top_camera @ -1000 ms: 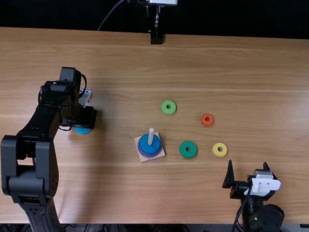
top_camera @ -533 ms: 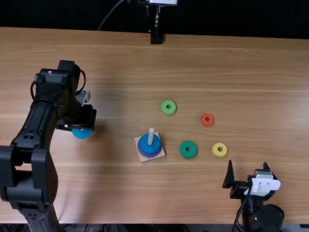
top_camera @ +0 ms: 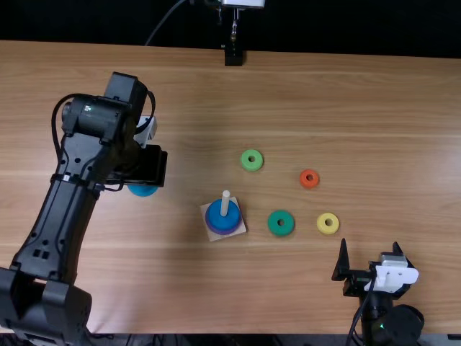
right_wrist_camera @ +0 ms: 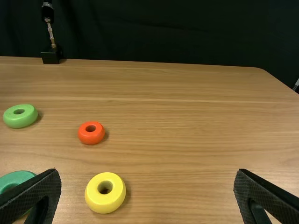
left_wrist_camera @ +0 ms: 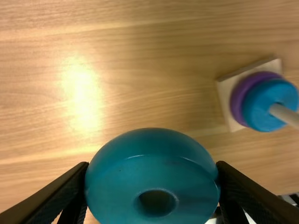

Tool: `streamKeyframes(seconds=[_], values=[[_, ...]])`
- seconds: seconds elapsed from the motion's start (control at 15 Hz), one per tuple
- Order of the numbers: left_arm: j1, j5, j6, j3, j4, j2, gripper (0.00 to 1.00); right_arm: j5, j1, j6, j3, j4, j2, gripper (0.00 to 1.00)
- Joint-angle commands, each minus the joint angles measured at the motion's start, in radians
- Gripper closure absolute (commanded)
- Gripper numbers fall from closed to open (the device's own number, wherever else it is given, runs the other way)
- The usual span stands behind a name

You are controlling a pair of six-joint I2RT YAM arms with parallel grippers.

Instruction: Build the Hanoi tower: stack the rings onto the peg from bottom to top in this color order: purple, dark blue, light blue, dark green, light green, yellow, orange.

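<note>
The left claw is closed on the light blue ring, holding it above the left part of the worktop; in the left wrist view the ring sits pinched between the two fingers, its hole visible. To the right of it stands a square base with an upright pale peg. The purple ring is on the peg at the bottom, and the dark blue ring rests on top of it, the peg poking up through the middle. The other rings lie flat on the worktop, apart from one another: the dark green ring just to the right of the base, the yellow ring beyond that to the right, the light green ring farther from the near edge, and the orange ring between the light green and yellow ones. The right claw is open, its fingers spread wide, at the near right part of the worktop, near the yellow ring.
</note>
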State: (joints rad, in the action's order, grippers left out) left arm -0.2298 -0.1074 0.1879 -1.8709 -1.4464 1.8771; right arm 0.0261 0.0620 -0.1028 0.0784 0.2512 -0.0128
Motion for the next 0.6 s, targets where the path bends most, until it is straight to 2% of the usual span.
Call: streamKeyframes(seconds=[0.0, 0.27, 0.53], values=[[-0.032, 0.006, 0.064, -0.048, -0.008, -0.035, 1.00, 0.014, 0.007, 0.002, -0.063, 0.066, 0.013, 0.00], [-0.120, 0.010, 0.169, -0.091, -0.080, -0.035, 1.00, 0.014, 0.006, 0.002, -0.063, 0.066, 0.013, 0.00], [-0.175, 0.014, 0.223, -0.215, -0.102, -0.029, 1.00, 0.014, 0.007, 0.002, -0.063, 0.066, 0.013, 0.00]])
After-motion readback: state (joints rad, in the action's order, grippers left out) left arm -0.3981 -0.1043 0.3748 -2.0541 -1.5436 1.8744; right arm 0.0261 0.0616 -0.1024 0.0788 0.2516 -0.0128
